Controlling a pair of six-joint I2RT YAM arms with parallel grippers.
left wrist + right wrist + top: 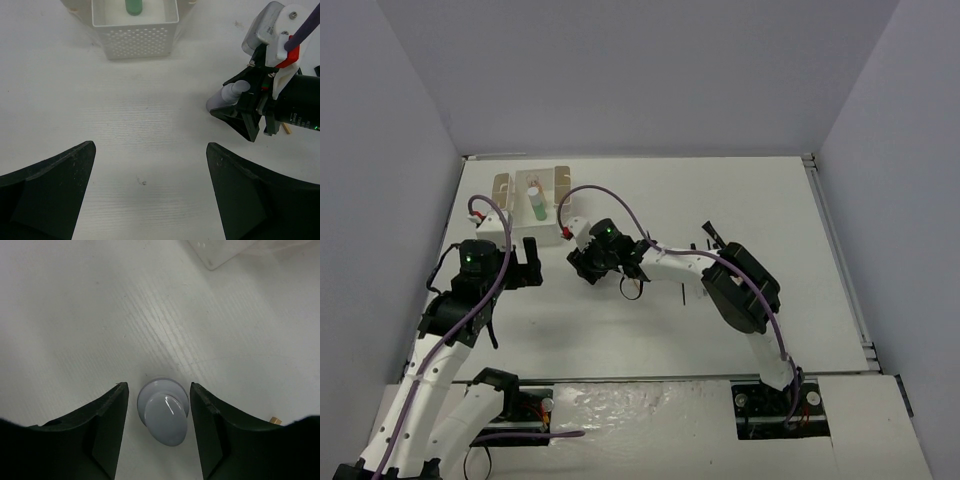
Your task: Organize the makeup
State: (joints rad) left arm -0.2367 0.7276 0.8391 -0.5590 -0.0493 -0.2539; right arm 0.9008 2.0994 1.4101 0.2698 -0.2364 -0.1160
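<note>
A grey capped bottle (164, 412) sits on the white table between the fingers of my right gripper (158, 386). The jaws stand open around it, with a narrow gap on each side. The left wrist view shows the same grey bottle (227, 97) leaning in front of the right gripper (245, 107). My left gripper (150, 146) is wide open over bare table, holding nothing. From above, the left gripper (528, 262) is just left of the right gripper (582, 265). A green bottle (537, 207) stands in the compartmented box (532, 238).
The box's perforated white wall (140, 40) is straight ahead of the left gripper. A black pencil (712, 233) lies behind the right arm, and thin items (632, 288) lie under its wrist. A tan tip (274, 419) shows at the right.
</note>
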